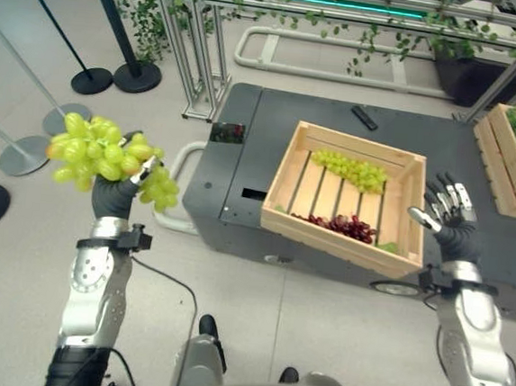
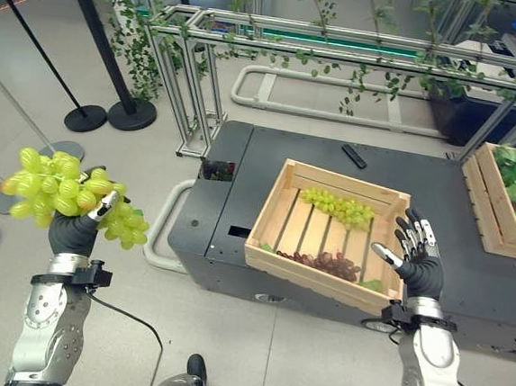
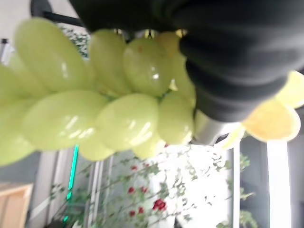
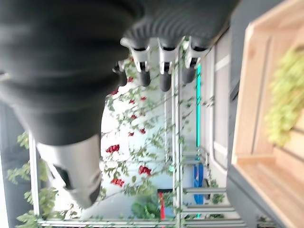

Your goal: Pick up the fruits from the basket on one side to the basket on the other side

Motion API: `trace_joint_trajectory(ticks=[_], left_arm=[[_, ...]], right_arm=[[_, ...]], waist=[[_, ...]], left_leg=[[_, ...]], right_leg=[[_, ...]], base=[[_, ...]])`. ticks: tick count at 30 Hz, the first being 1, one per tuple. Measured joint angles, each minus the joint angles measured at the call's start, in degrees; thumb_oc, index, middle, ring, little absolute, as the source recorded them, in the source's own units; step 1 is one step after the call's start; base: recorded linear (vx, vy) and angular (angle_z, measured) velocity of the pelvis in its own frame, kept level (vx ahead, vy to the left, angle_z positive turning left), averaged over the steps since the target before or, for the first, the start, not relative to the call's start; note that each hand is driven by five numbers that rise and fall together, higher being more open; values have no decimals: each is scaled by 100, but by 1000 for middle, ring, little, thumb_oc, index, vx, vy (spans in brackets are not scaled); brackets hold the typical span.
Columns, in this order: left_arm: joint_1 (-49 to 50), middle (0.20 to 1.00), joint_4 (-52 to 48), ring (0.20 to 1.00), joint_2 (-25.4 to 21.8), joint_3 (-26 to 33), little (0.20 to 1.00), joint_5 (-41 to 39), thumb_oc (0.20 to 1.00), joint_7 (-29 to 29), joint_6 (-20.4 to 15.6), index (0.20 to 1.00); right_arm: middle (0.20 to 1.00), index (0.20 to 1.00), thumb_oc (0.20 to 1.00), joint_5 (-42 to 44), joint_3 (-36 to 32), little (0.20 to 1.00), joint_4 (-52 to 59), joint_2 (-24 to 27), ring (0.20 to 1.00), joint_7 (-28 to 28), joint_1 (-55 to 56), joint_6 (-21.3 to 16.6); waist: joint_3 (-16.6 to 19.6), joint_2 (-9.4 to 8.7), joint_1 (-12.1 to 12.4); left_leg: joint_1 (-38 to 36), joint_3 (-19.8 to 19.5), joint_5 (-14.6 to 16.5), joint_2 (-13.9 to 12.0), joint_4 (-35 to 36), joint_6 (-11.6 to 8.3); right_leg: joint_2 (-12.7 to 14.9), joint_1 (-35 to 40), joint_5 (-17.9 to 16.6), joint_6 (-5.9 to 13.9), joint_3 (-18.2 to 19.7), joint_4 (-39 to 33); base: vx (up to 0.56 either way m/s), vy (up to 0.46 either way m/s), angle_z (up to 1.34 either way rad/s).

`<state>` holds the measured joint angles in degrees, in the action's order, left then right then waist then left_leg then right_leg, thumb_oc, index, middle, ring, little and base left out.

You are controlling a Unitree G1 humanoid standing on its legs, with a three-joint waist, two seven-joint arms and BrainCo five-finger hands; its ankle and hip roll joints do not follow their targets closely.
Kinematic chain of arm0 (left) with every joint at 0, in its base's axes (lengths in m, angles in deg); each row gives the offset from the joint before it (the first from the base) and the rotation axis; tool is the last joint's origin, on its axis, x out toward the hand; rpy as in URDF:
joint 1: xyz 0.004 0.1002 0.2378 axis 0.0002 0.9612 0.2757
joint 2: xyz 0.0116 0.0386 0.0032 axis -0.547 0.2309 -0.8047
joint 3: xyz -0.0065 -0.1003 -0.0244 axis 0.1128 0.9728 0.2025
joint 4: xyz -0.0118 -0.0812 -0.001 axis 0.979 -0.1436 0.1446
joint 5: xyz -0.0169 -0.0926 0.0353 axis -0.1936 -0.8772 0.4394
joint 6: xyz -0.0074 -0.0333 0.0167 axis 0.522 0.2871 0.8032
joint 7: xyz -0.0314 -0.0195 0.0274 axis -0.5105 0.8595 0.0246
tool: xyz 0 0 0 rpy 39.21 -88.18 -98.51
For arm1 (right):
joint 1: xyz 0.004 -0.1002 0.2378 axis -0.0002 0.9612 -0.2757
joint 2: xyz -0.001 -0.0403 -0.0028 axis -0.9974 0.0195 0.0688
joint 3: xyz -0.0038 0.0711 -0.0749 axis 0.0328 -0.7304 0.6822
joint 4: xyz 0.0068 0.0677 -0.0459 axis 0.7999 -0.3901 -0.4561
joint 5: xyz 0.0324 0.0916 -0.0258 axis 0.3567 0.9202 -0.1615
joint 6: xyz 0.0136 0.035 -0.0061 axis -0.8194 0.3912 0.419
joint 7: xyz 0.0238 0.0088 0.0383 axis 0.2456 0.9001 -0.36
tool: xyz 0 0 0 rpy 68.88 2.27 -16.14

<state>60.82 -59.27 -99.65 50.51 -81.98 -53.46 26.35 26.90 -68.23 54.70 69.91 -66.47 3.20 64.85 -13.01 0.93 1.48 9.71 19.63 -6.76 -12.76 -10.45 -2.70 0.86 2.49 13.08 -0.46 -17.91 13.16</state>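
Observation:
My left hand (image 1: 113, 194) is raised at the left, over the floor, shut on a large bunch of green grapes (image 1: 94, 150) that spills over both sides of it; the same green grapes (image 3: 95, 118) bulge close up in the left wrist view. A slatted wooden crate (image 1: 287, 173) sits on the dark grey cart (image 1: 244, 147) in the middle. It holds another green grape bunch (image 1: 355, 172) at the back and dark red grapes (image 1: 345, 226) at the front. My right hand (image 1: 450, 219) hovers open just right of the crate, holding nothing.
A second wooden crate (image 1: 495, 164) with leafy greens and red fruit stands at the far right. A black remote (image 1: 364, 117) lies on the cart behind the crate. Stanchion bases (image 1: 137, 76) and a metal frame (image 1: 199, 43) with vines stand at the back left.

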Motion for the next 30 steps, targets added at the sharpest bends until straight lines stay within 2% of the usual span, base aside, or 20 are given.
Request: trace_joint_trajectory(ticks=[1,3,4,5,6,7,8,9,11,14,15,16,18,19,20,21,22,24,29,30], left_arm=[[26,200,-2,200,14,-90,200,-2,200,-34,32,200],[120,200,0,200,23,-172,200,-1,200,-114,63,200],[84,200,2,200,33,-181,200,-1,200,-130,71,200],[177,200,4,200,51,-176,200,-4,200,-135,71,200],[222,200,11,200,56,-156,200,-4,200,-136,71,200],[279,200,20,200,74,-127,200,-12,200,-133,76,200],[406,200,42,200,76,-102,200,-43,200,-142,82,200],[542,200,36,200,65,3,200,-44,200,-190,84,200],[625,200,36,200,66,165,200,-46,200,-218,87,200],[500,200,36,200,33,206,200,-48,200,-236,89,200],[410,200,35,200,10,176,200,-47,200,-264,108,200],[392,200,18,200,8,172,200,-47,200,-276,107,200],[203,200,-3,200,-13,64,200,-47,200,-296,124,200],[100,200,-20,200,-17,-9,200,-47,200,-313,122,200],[-6,200,-39,200,-10,-89,200,-47,200,-329,121,200],[-139,200,-58,200,-12,-237,200,-43,200,-355,121,200],[-162,200,-75,200,-21,-260,200,-43,200,-369,120,200],[-85,200,-76,200,-74,-235,200,-44,200,-365,126,200],[30,200,-77,200,-234,-31,200,-40,200,-249,121,200],[17,200,-76,200,-284,-30,200,-11,200,-208,122,200]], right_arm=[[1000,1000,1000,44,-35,1000,15,58,1000,-20,-8,0],[1000,1000,1000,78,-93,1000,59,157,1000,-19,-75,-13],[1000,1000,1000,86,-128,1000,85,190,1000,-27,-77,-14],[1000,1000,1000,90,-124,1000,127,306,1000,-26,-105,-18],[1000,1000,1000,88,-117,1000,127,350,1000,-25,-134,-15],[1000,1000,1000,86,-115,1000,129,373,1000,-26,-150,-12],[1000,1000,1000,84,-102,1000,113,392,1000,-26,-159,-10],[1000,1000,1000,87,-94,1000,104,384,1000,-44,-257,-5],[1000,1000,1000,89,-120,1000,111,298,1000,-79,-270,-9],[1000,1000,1000,92,-99,1000,42,64,1000,-105,-303,-10],[1000,1000,1000,94,-103,1000,43,-17,1000,-118,-311,-10],[1000,1000,1000,94,-92,1000,48,-25,1000,-126,-311,-10],[1000,1000,1000,96,-144,1000,64,-56,1000,-85,-273,-14],[1000,1000,1000,95,-151,1000,77,-60,1000,-22,-253,-23],[1000,1000,1000,94,-163,1000,100,-28,1000,25,-248,-28],[1000,1000,1000,93,-196,1000,100,20,1000,99,-257,-48],[1000,1000,1000,92,-157,1000,99,9,1000,117,-290,-48],[1000,1000,1000,69,-96,1000,97,-36,1000,135,-336,-53],[1000,1000,1000,30,195,1000,13,-276,1000,219,-573,-45],[1000,1000,1000,28,328,1000,-1,-355,1000,244,-698,-43]], waist=[[-3,67,-104],[-68,257,-59],[-127,312,-76],[-204,452,-24],[-232,462,-6],[-285,445,3],[-295,399,159],[-293,291,272],[-289,36,239],[-206,-144,240],[-192,-178,171],[-166,-202,92],[-101,-175,-75],[-46,-122,-223],[-16,-52,-380],[43,86,-393],[57,88,-358],[69,72,-174],[132,-35,40],[120,-54,99]], left_leg=[[-25,-132,-117,-45,93,-109],[-84,-297,-228,-101,185,-248],[-107,-376,-290,-113,203,-290],[-88,-508,-546,-95,291,-328],[-86,-643,-731,-62,374,-433],[-97,-818,-885,-25,469,-663],[-150,-982,-808,86,429,-851],[-157,-1648,-471,413,62,-864],[-123,-1628,-23,789,-480,-660],[-376,-1659,690,944,-1094,-438],[-541,-1389,995,873,-1148,-447],[-620,-1293,1040,840,-1040,-413],[-911,-696,1239,715,-805,-466],[-937,-169,1288,626,-729,-480],[-924,63,1317,580,-576,-450],[-867,37,1448,613,-292,-241],[-838,1,1422,669,-176,38],[-796,-142,1363,926,-63,231],[-765,-418,1369,1314,-121,538],[-707,-452,1437,1365,-264,649]], right_leg=[[-42,60,51,-82,-104,38],[-238,137,161,-207,-196,223],[-204,162,195,-258,-222,222],[-249,171,225,-311,-316,365],[-223,110,262,-367,-324,439],[-163,99,310,-416,-352,476],[-88,20,221,-539,-370,532],[72,-92,160,-593,-345,561],[261,-84,-13,-576,-457,292],[326,-103,-225,-608,-706,20],[335,-10,-352,-596,-1111,-203],[310,-18,-406,-569,-1163,-289],[396,10,-511,-469,-1755,-459],[504,14,-565,-435,-2320,-470],[549,-44,-556,-375,-2400,-389],[576,-218,-530,-331,-2403,-203],[635,-346,-486,-260,-2265,-58],[806,-456,-509,-148,-1799,176],[1342,-555,-429,161,-1788,810],[1586,-712,-416,268,-1761,1348]], base=[[-134,-203,47],[-171,-177,59],[-211,-101,77],[-144,-43,59],[-199,-61,47],[-251,-73,29],[-316,-106,6],[-199,-67,3],[-133,-49,35],[-99,52,55],[-34,119,71],[-36,135,95],[-74,164,116],[-85,171,159],[-32,213,170],[1,161,115],[30,260,77],[40,296,52],[89,278,52],[18,251,67]])
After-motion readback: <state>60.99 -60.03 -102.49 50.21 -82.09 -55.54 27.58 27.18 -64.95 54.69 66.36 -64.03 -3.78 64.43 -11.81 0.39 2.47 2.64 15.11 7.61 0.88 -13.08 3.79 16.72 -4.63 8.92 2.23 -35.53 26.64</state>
